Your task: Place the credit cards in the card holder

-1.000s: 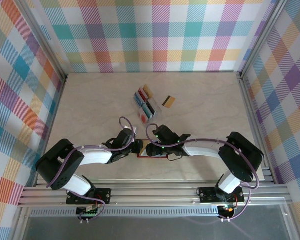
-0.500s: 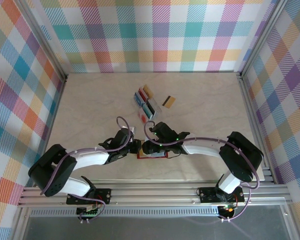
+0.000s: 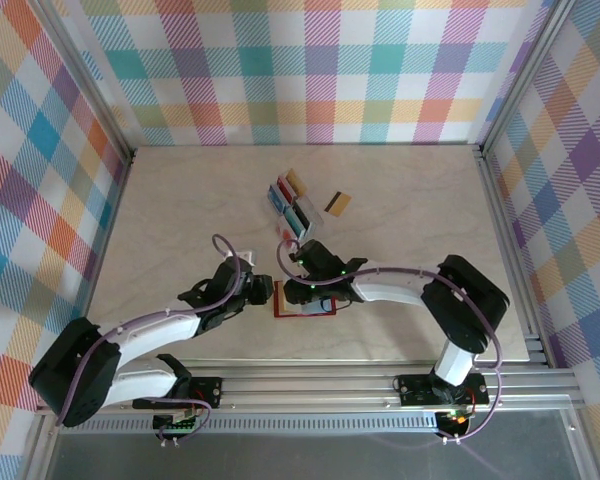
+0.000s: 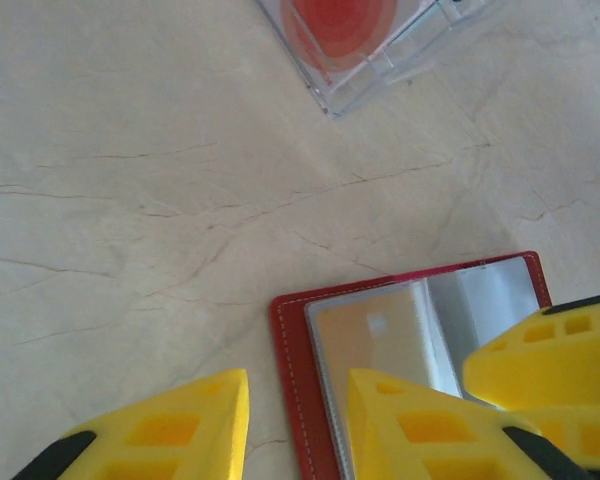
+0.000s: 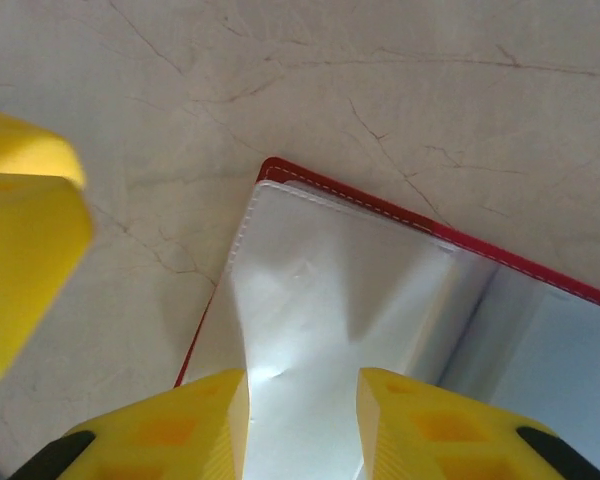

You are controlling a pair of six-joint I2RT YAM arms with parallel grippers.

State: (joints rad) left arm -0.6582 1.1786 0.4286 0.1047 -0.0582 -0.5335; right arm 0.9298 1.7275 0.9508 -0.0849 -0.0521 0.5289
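Observation:
The red card holder (image 3: 320,308) lies open on the table between both arms. In the left wrist view a gold card (image 4: 375,335) sits inside its clear pocket. My left gripper (image 3: 263,293) (image 4: 298,400) is open, straddling the holder's (image 4: 292,350) left red edge, with one finger over the pocket. My right gripper (image 3: 298,292) (image 5: 302,400) hangs open, its jaws apart over a pale creased pocket leaf (image 5: 320,290) of the holder (image 5: 540,340). More credit cards (image 3: 285,195) stand in a clear rack. A gold card with a dark stripe (image 3: 338,204) lies flat beside it.
The clear slotted rack (image 3: 298,222) (image 4: 400,70) stands just beyond the holder, its nearest slot holding a white-red card (image 4: 340,25). The right gripper's yellow fingers (image 4: 550,350) press close to my left gripper. Plaid walls ring the marble table (image 3: 180,220).
The right gripper's jaws have narrowed and it has shifted left over the holder. The left arm has stretched out higher and its jaws have opened a little.

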